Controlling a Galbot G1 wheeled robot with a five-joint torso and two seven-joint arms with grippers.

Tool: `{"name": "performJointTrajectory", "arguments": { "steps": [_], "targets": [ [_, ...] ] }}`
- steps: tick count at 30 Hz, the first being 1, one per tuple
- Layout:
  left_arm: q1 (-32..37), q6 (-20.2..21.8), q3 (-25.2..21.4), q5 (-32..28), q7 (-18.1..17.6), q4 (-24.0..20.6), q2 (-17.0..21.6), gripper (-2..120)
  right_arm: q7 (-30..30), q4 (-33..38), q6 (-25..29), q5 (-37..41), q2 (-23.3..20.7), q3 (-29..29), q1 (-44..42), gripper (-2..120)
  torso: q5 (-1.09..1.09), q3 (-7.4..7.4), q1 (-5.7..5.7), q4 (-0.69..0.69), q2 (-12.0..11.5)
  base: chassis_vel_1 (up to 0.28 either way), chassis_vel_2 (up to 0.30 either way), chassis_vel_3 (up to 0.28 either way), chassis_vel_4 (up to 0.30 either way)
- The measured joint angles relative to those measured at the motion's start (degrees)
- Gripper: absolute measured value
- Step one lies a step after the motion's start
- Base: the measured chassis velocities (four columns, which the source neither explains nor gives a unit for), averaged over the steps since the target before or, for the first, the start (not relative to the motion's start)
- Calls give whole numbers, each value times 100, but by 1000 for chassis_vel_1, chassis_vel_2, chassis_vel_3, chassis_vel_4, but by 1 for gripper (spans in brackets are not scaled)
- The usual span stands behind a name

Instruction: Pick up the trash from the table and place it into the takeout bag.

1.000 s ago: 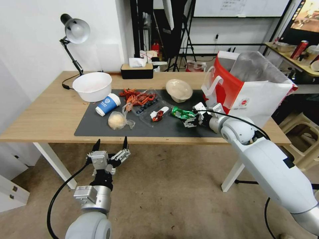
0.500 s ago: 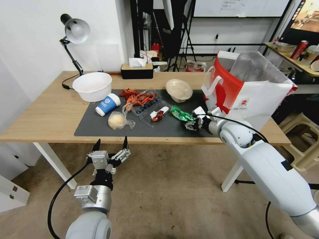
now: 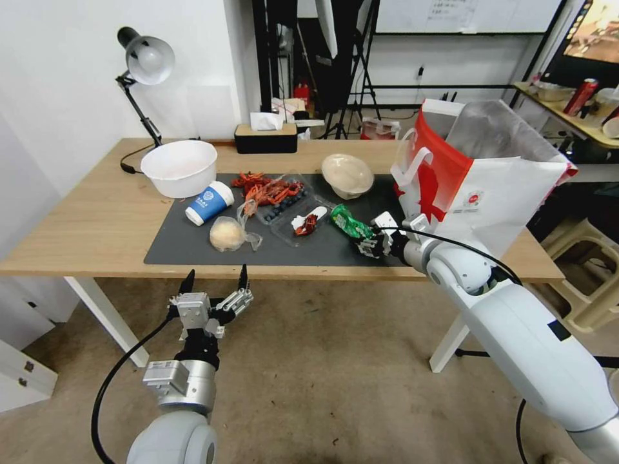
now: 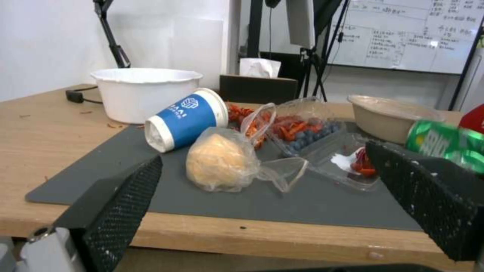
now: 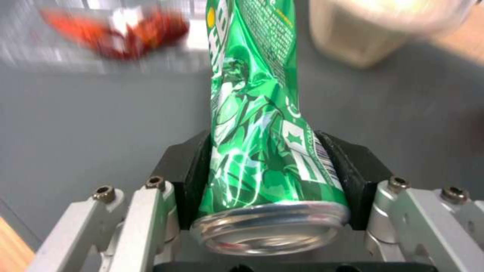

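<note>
You saw a light-brown wooden table (image 3: pixel 84 225) with a dark grey mat (image 3: pixel 193 248) over its middle. On the mat lay a crushed green can (image 5: pixel 257 124) with white lettering and a silver rim, a blue-and-white paper cup (image 3: pixel 209 202), red crayfish shells (image 3: pixel 267 188) and a beige bowl (image 3: pixel 347 174). Beside the mat stood a white takeout bag (image 3: pixel 496 187) with a red side panel, red swirl print and silvery lining.

Robotics lab or studio workroom, whiteboard (image 3: pixel 461 14) with writing on the back wall, black tripod stands (image 3: pixel 361 71) behind a wooden desk (image 3: pixel 84 225), bare concrete floor (image 3: pixel 335 386), shelving (image 3: pixel 567 122) with a monitor (image 3: pixel 596 35) at right
</note>
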Motion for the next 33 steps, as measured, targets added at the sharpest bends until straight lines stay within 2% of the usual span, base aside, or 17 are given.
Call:
{"name": "performJointTrajectory", "arguments": {
  "steps": [7, 10, 12, 13, 16, 19, 23, 33],
  "targets": [
    [-2, -1, 5, 6, 2, 0, 0, 100, 374, 710, 318, 880, -8, 469, -81, 50, 0, 0, 0, 0, 0, 0, 0, 0, 0],
    [-4, -1, 15, 15, 5, 9, 0, 100, 880, 1075, 612, 1354, 36, 833, -10, 50, 0, 0, 0, -1, 0, 0, 0, 0, 0],
    [-3, -1, 17, 18, 5, 12, 0, 100, 1011, 1126, 632, 1417, 45, 892, 27, 50, 1, 0, 0, -1, 0, 0, 0, 0, 0],
    [1, -7, 22, 27, 6, 18, 0, 100, 1323, 1237, 660, 1531, 55, 1035, 143, 50, 0, 0, 0, 0, 0, 0, 0, 0, 0],
    [8, -15, 28, 38, 7, 21, 0, 100, 1603, 1306, 662, 1552, 52, 1159, 273, 50, 0, 0, 0, 0, 0, 0, 0, 0, 0],
    [20, -50, 40, 73, 12, 34, 0, 100, 2149, 1315, 610, 1365, -14, 1458, 553, 50, 0, 0, 0, 1, 0, 0, 0, 0, 0],
    [22, -67, 51, 89, 16, 39, 0, 100, 2476, 1241, 440, 1206, -101, 1730, 654, 50, 0, 0, 0, 0, 0, 0, 0, 0, 0],
    [35, -74, 58, 110, 25, 20, 0, 100, 2434, 1118, 20, 626, -240, 2265, 419, 50, 0, 0, 0, -1, 0, 0, 0, 0, 0]
  ]
}}
